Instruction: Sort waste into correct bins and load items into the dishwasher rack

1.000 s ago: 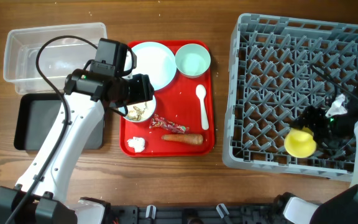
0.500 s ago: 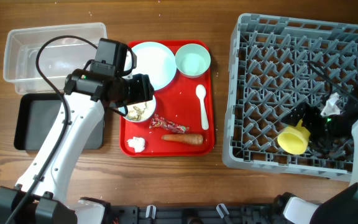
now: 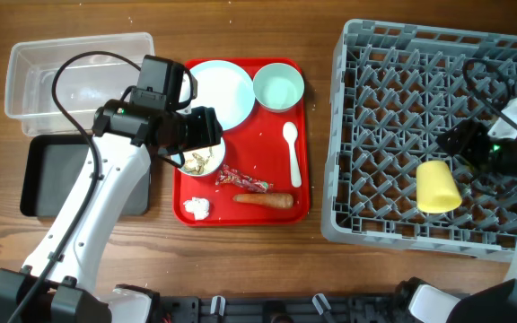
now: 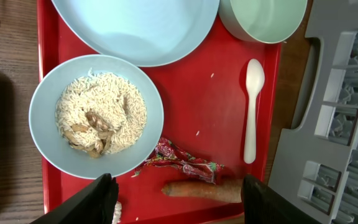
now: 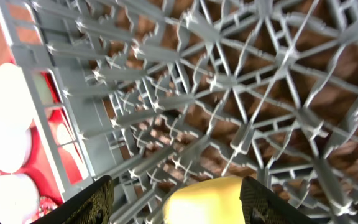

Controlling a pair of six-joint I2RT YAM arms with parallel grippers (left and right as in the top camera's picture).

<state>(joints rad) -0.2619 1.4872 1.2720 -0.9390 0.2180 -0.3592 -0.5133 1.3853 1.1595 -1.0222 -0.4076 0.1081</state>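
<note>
While both pincers stand apart with nothing clamped, nearest row on red tray (image 3: 267, 135): tissue (image 3: 197, 208) at front left corner, carrot (image 3: 264, 200) beside it, wrapper (image 3: 243, 181) just behind carrot. Same depth, right: yellow cup (image 3: 438, 187) on its side in rack (image 3: 393, 90), near front wall; right gripper (image 3: 460, 145) just behind cup. Next back: left gripper (image 4: 182, 199) over small bowl (image 4: 48, 124) with food scraps (image 4: 101, 121), spoon (image 3: 293, 152) to right. Then plate (image 3: 221, 90), green bowl (image 3: 278, 87) at tray's far edge. Black tray (image 3: 56, 170) left of red tray; clear tub (image 3: 79, 45) farthest.

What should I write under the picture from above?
Yellow cup lies in the grey rack; the carrot and spoon sit on the red tray.
</note>
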